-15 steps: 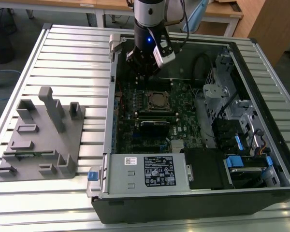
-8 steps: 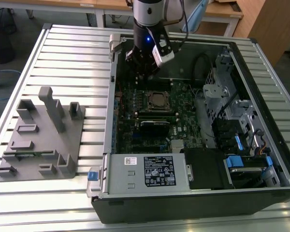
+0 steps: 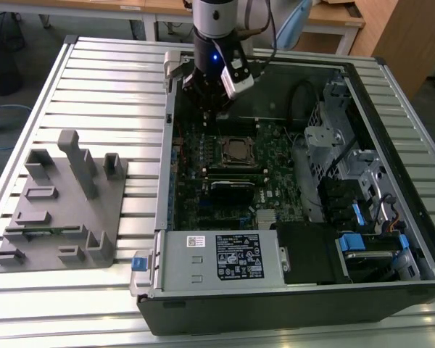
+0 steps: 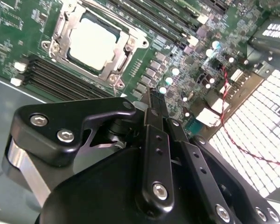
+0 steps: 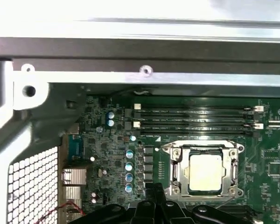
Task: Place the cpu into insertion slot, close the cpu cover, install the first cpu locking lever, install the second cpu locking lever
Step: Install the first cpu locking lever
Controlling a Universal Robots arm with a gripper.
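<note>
Inside the open computer case (image 3: 275,315), the cpu (image 5: 205,171) sits in the slot (image 5: 205,150), framed by the lowered cover (image 5: 177,169), just beyond the tips of the gripper (image 4: 154,93), whose fingers (image 4: 155,116) are narrow, empty and apart from it.

The pale silver cpu (image 5: 205,171) lies flat in the dark-rimmed insertion slot (image 5: 206,150), just beside the memory slots (image 5: 196,112). The silver cpu cover (image 5: 233,169) lies flat, framing it.
</note>
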